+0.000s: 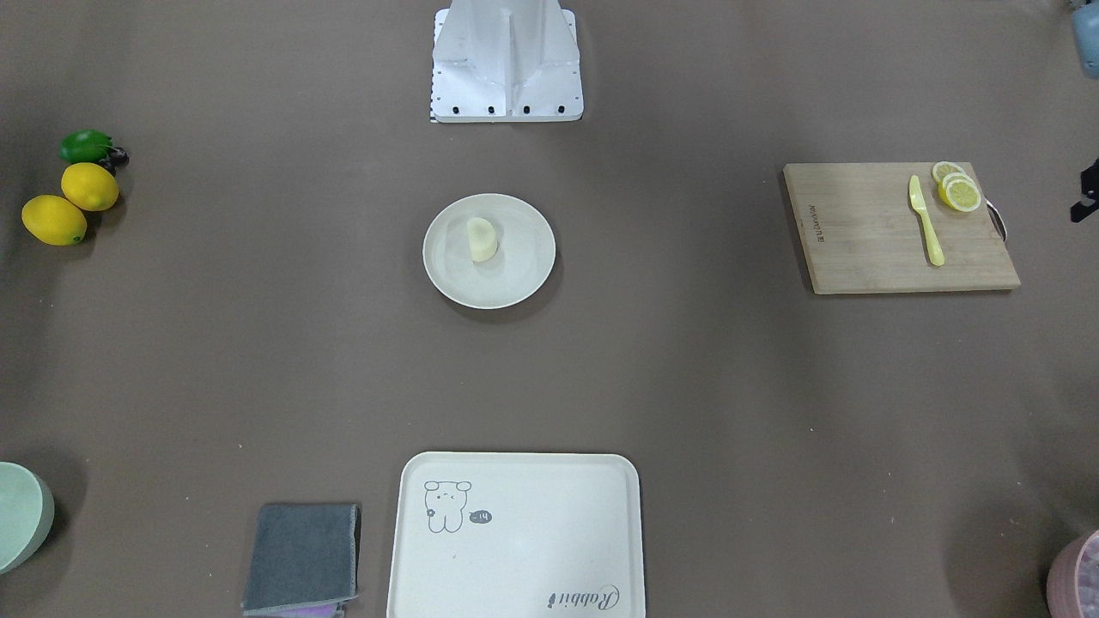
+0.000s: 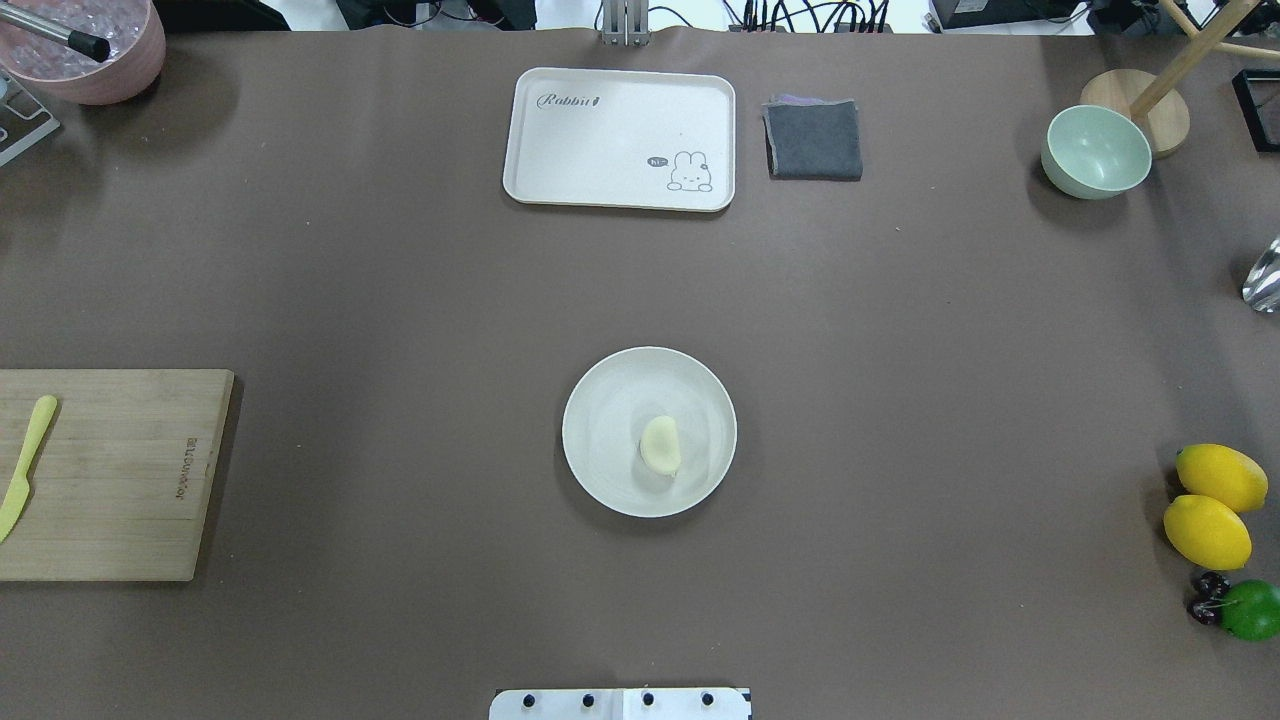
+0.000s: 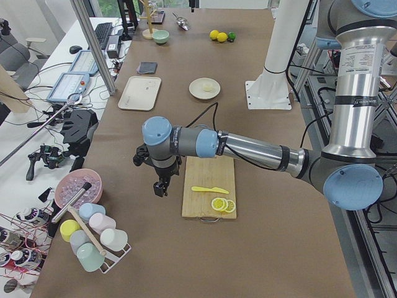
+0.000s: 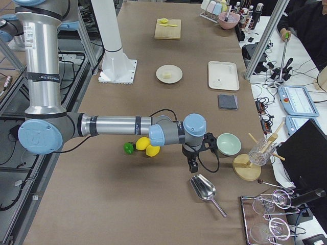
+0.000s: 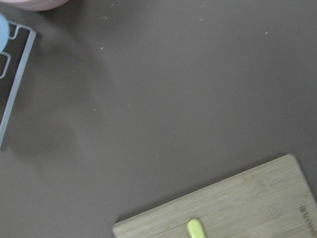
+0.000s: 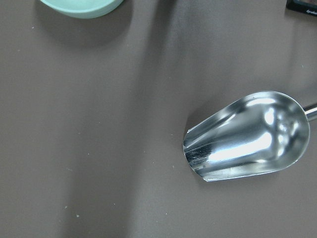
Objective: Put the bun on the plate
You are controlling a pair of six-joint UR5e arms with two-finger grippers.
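Two grippers of ours hang at opposite ends of the table. Our left gripper [image 3: 160, 187] hovers over bare table just beside the wooden cutting board [image 3: 208, 180], and our right gripper [image 4: 192, 166] hovers near the metal scoop [image 4: 204, 189] and the green bowl [image 4: 228, 144]. We cannot tell whether the fingers of either are apart or together. The bun [image 1: 482, 239] lies on the plate [image 1: 519, 266], near its middle, at the table's centre, well apart from both grippers.
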